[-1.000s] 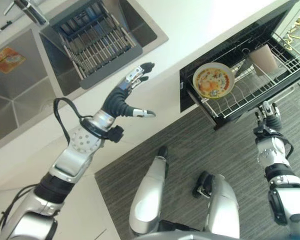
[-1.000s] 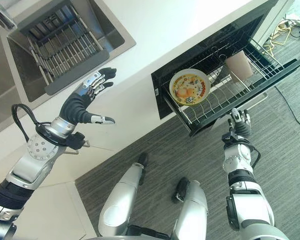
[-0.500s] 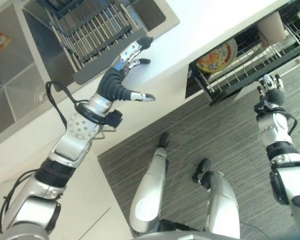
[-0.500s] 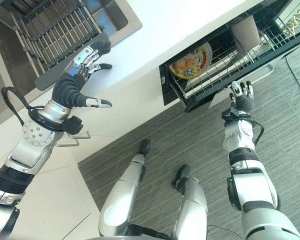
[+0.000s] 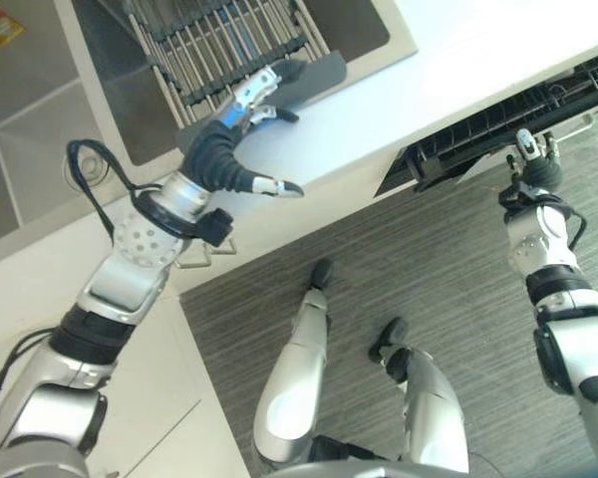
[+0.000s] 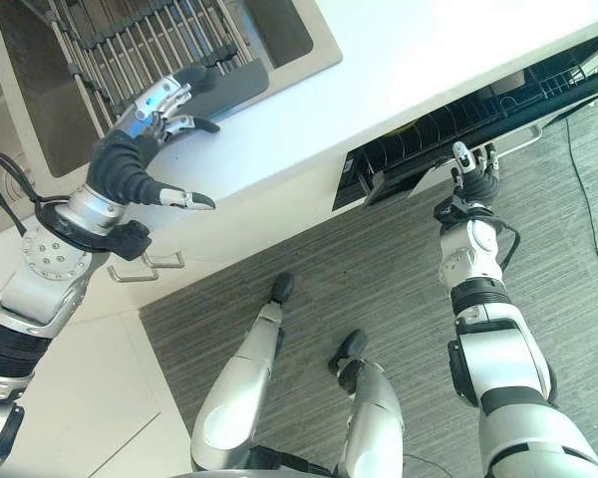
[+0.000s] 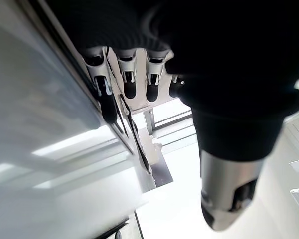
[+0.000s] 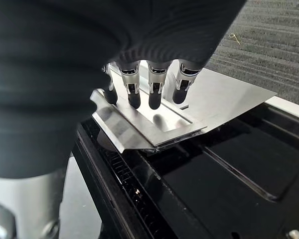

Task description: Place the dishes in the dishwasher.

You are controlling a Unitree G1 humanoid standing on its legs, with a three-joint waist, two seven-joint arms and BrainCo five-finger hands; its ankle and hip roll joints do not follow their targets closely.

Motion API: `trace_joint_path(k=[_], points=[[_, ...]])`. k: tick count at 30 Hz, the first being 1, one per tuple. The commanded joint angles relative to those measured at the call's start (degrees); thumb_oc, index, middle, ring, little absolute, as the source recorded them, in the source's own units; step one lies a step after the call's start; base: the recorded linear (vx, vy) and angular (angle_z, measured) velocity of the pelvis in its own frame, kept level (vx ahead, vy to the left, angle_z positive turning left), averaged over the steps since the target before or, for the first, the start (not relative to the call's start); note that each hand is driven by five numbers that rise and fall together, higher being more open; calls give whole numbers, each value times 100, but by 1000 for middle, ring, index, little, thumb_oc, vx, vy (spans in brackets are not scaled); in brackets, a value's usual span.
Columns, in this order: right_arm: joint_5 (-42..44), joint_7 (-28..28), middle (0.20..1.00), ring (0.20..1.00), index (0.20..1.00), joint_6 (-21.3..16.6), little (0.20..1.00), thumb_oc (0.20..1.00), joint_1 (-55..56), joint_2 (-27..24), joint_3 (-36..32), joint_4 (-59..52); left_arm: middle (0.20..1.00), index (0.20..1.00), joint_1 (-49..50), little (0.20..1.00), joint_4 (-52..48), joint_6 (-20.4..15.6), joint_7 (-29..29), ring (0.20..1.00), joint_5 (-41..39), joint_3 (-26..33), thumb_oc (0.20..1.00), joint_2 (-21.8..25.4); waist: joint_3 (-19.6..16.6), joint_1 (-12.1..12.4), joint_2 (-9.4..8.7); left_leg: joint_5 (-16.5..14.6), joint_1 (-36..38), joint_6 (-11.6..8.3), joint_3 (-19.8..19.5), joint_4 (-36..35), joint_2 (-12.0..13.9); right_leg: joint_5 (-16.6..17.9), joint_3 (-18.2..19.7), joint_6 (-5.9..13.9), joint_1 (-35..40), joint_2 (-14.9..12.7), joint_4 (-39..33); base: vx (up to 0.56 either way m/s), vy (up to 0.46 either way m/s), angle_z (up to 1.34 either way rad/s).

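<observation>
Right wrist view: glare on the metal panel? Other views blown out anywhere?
Right wrist view: bright reflection on the metal panel by the right hand; dishwasher interior dark. Left eye view: white countertop washed out at top right. Left wrist view: left hand backlit, dark.

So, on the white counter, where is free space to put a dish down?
The white counter is bare between the sink and the dishwasher below its edge. The corner by the drying rack is crowded: the left hand hovers there. The right hand presses the dishwasher front.
</observation>
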Motion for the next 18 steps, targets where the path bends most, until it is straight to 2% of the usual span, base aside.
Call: trace_joint_path(k=[1,9,11,12,18], points=[[-270,313,1000,1000,1000,-488,1000,1000,-814,-174,282,-600,1000,1000,69,1000,-156,-185,-57,1000,-220,308,1000,134,-133,261,-231,-554,124,448,134,204,-223,1092,410,447,526,-418,-1167,58,-46,9],[-276,184,1000,1000,1000,-631,1000,1000,-989,-294,341,-715,1000,1000,341,1000,-236,-336,-411,1000,-578,552,1000,576,-213,524,-509,-592,439,325,133,52,-77,1348,144,601,1222,-386,-1855,86,-81,11],[-280,129,1000,1000,1000,-608,1000,1000,-985,-291,356,-789,1000,1000,413,1000,-309,-511,-458,1000,-602,626,1000,631,-251,564,-572,-627,503,303,163,58,-22,1380,100,619,1332,-379,-1929,112,-77,5],[-293,95,1000,1000,1000,-545,1000,1000,-903,-257,342,-843,1000,1000,465,1000,-397,-813,-361,1000,-623,729,1000,681,-294,592,-627,-658,570,287,178,65,11,1394,70,624,1454,-362,-1998,120,-76,6],[-330,49,1000,1000,1000,-645,1000,1000,-574,50,224,-755,1000,1000,222,1000,-548,-1540,4,1000,-841,1031,1000,746,-438,617,-733,-753,699,267,103,122,34,1481,94,628,1661,-343,-2149,98,-66,1]])
